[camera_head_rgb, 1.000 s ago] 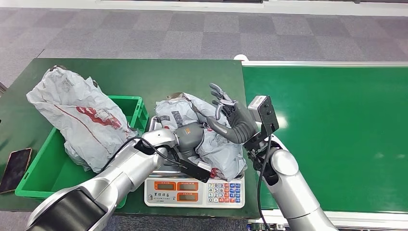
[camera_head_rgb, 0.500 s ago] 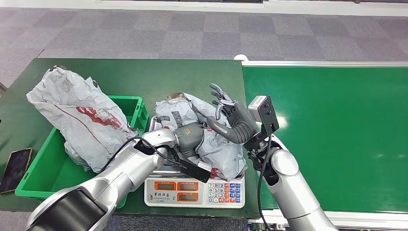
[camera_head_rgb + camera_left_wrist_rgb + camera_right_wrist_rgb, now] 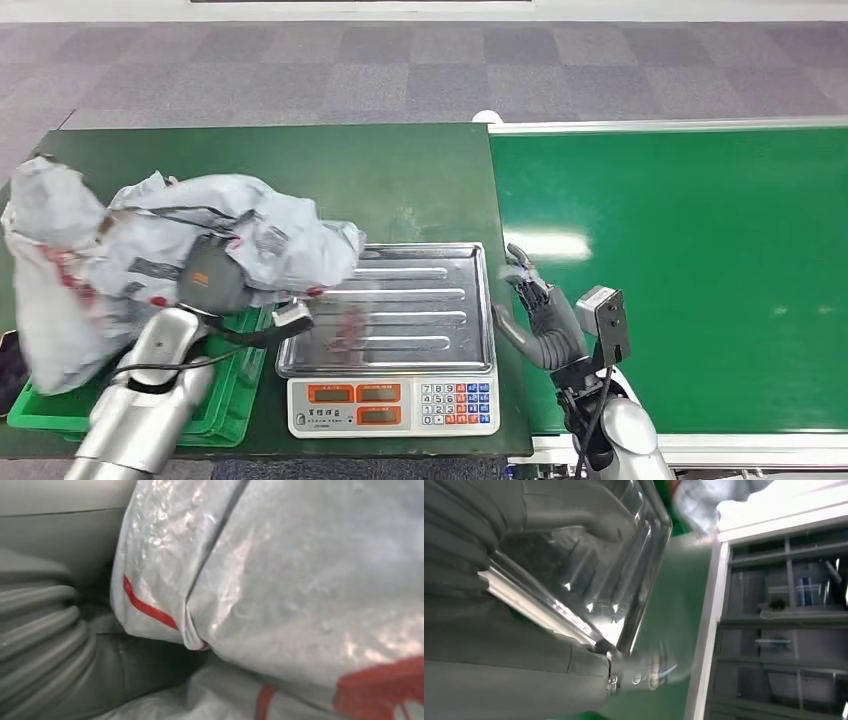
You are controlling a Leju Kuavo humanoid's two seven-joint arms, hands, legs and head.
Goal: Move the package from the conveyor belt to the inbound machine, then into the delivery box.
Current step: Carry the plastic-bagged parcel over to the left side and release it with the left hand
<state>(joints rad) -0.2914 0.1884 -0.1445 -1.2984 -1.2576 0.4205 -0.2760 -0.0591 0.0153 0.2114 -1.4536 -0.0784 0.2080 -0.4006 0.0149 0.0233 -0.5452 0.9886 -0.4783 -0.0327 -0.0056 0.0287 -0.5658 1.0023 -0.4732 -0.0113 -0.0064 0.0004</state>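
Observation:
A crumpled grey package with red print hangs over the green delivery box, held by my left hand. In the left wrist view the package lies against the hand's ribbed cover, hiding the fingers. A second grey package lies in the box beneath it. The scale's steel tray is bare. My right hand hovers low beside the tray's right edge, fingers apart and holding nothing. The right wrist view has the tray's rim close to that hand.
The scale's display and keypad face the table's front edge. The green conveyor belt stretches along the right with nothing on it. A dark phone lies at the far left, beside the box.
My left hand has lifted the package off the scale tray and carried it left over the box. The right hand has dropped and pulled back beside the tray. The camera has shifted slightly.

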